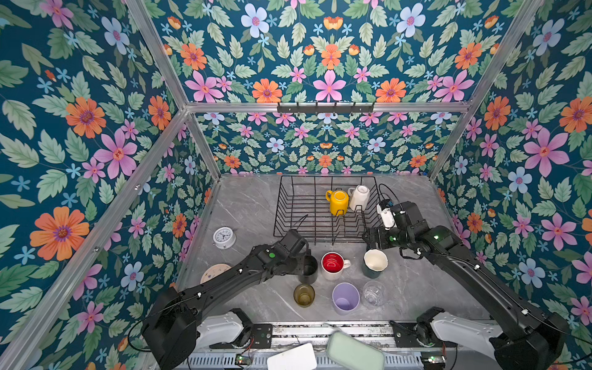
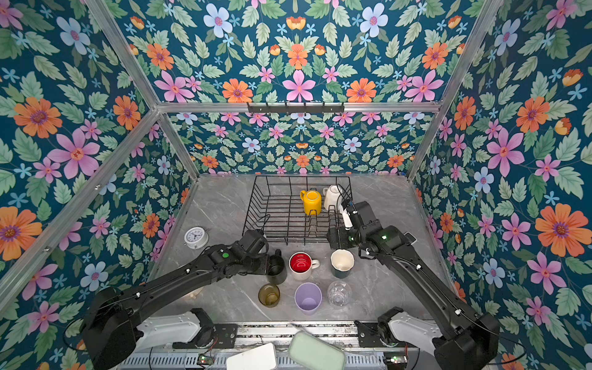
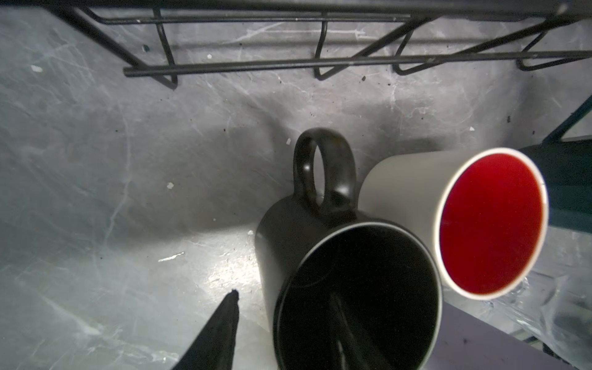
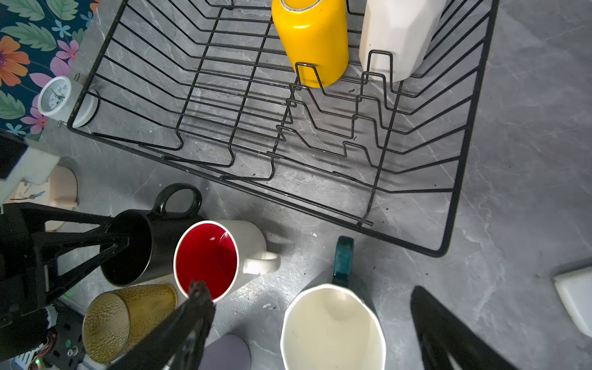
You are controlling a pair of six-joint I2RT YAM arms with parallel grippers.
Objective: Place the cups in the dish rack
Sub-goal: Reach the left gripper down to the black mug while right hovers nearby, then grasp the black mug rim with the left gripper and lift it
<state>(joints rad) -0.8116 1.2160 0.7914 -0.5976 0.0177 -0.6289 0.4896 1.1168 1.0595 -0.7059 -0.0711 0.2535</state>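
Matte black ceramic mug (image 1: 310, 269): upright on the grey marble-look table (image 1: 250, 208), just off the black wire dish rack (image 1: 290, 208), at the near-left corner on the robot side, handle pointing at the rack.

Left gripper (image 3: 283, 296) straddles the mug's wall, one finger inside the bowl and one outside. It is partly closed, with a gap showing at the outer finger, so nothing is gripped yet. A rim pinch probably suits because the neighbours crowd the mug's body.

The white mug with red inside (image 1: 333, 264) touches or nearly touches the black one. Next along the rack's near rail is the teal mug with cream inside (image 1: 375, 262). Right gripper (image 4: 309, 290) hangs over it with jaws spread wide, empty, likely staged for that mug.

Further from the rack stands a row of olive textured glass (image 1: 304, 295), lilac plastic tumbler (image 1: 345, 297) and clear glass (image 1: 374, 293).

Inside the rack, in the far-right part behind the plate dividers, are a glossy yellow mug (image 1: 338, 201) and a faceted white mug (image 1: 359, 198), seemingly mouth-down to drain. That makes two loaded and six left.

The round white clock (image 1: 224, 237) sits left of the rack and is not part of the task.

Risk: lifting the black mug may knock the red-inside mug.
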